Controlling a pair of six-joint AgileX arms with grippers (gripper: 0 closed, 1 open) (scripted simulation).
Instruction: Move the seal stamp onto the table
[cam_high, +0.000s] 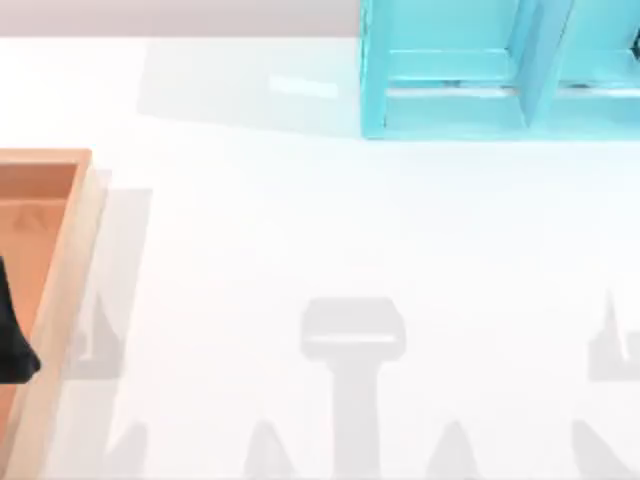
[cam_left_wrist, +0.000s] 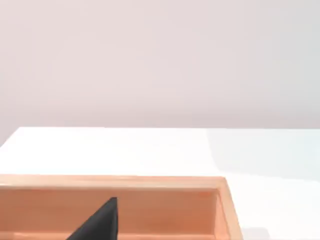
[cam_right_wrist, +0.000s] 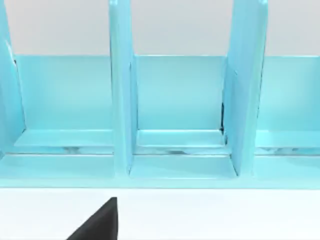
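Left wrist view: left gripper (cam_left_wrist: 97, 225) low over the wooden tray (cam_left_wrist: 150, 182), white table (cam_left_wrist: 125, 150) beyond. The right gripper (cam_right_wrist: 97, 225) faces the turquoise shelf (cam_right_wrist: 180, 90). Neither gripper's state nor the seal stamp's position can be told. Judged light, rigid, glossy-topped: pinch its flat sides.

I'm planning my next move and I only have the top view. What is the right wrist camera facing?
Observer: The turquoise shelf, front on. Three compartments sit side by side between upright dividers, and the right pincer is over the white table in front of it.
Operator: And what's on the left wrist camera?
Observer: The far corner of the wooden tray. The dark tip of the left pincer is above the tray's inside, with a plain wall beyond the table.
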